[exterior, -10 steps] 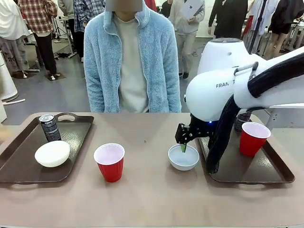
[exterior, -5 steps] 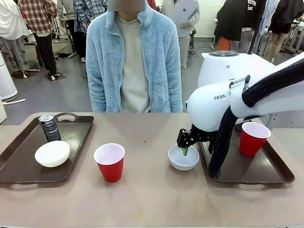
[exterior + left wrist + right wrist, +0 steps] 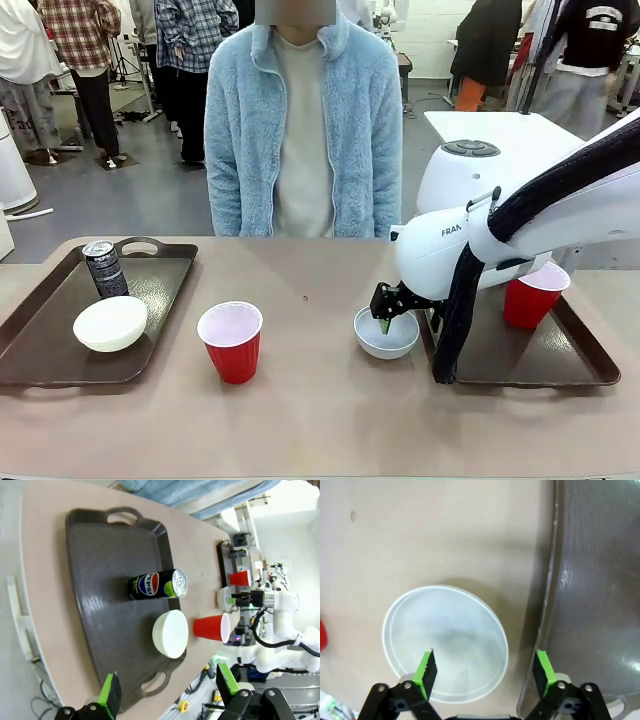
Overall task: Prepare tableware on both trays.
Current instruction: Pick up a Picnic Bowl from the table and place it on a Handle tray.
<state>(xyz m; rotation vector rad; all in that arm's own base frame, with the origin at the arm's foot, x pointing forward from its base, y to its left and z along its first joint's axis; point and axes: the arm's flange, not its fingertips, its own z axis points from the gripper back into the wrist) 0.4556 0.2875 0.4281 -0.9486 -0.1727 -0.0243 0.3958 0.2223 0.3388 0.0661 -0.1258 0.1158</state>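
One bowl [image 3: 386, 341], its far rim partly hidden by the right gripper [image 3: 385, 318], whose jaws stand apart astride that rim: small, round, white, empty, on the table [image 3: 320, 420] just beside the right tray [image 3: 560, 366].

Dark brown left tray [image 3: 35, 345]; black can [image 3: 155, 585] with red-white-blue roundel, seemingly a green patch; red left cup [image 3: 231, 342], whitish inside; white right bowl [image 3: 390, 347].
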